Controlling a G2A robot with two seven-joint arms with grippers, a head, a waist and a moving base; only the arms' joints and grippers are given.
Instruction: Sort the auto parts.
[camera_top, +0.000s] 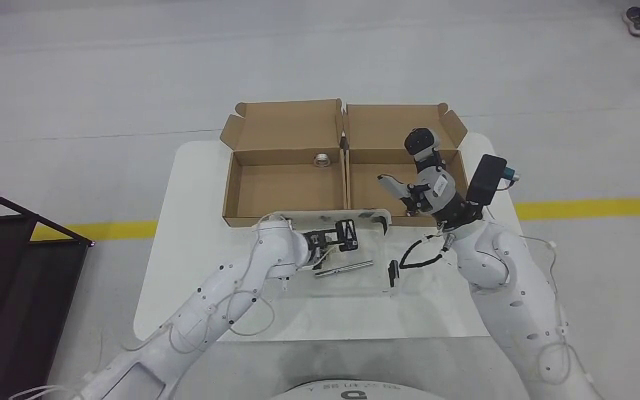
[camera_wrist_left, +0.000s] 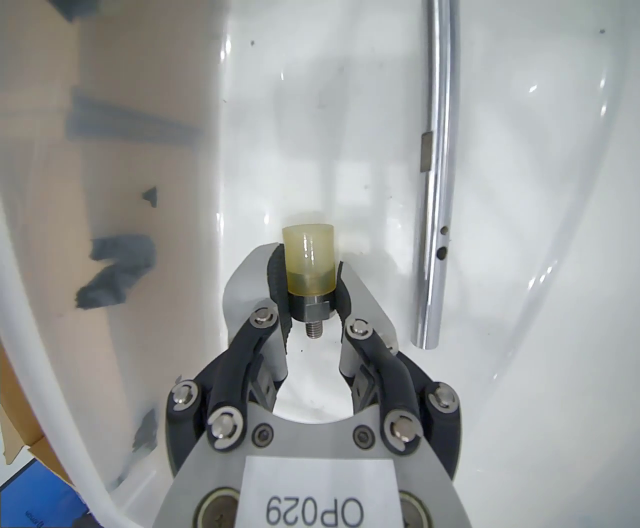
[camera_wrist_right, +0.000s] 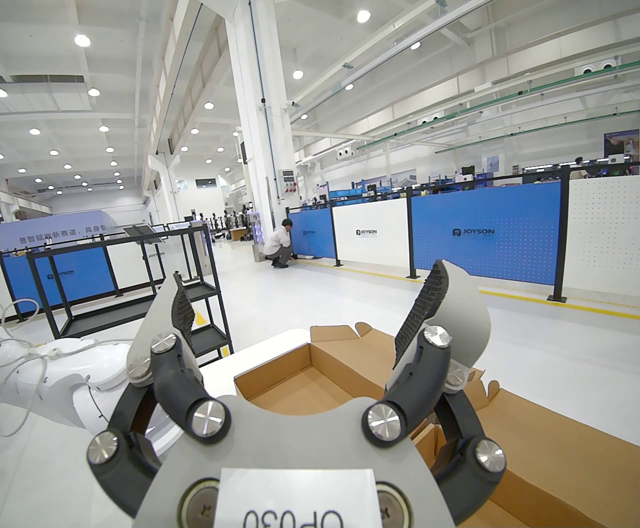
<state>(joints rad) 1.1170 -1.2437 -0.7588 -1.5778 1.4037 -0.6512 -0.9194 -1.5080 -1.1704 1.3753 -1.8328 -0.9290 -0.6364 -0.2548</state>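
My left gripper (camera_wrist_left: 307, 285) is shut on a yellowish rubber bumper (camera_wrist_left: 307, 260) with a metal nut and threaded stud, inside the clear plastic tray (camera_top: 375, 285). From above, the same left gripper (camera_top: 350, 235) sits at the tray's far edge. A long chrome rod (camera_wrist_left: 436, 170) lies on the tray floor beside it, and from above this rod (camera_top: 343, 268) shows near the tray's middle. My right gripper (camera_wrist_right: 310, 300) is open, holding nothing, raised above the right cardboard box (camera_top: 400, 170). The left cardboard box (camera_top: 285, 165) holds a small metal ring (camera_top: 322, 160).
Two open cardboard boxes stand side by side at the table's far edge, flaps up. A black part (camera_top: 393, 273) lies at the tray's right end. A black shelf rack (camera_top: 30, 270) stands left of the table. The table's near side (camera_top: 350, 320) is bare.
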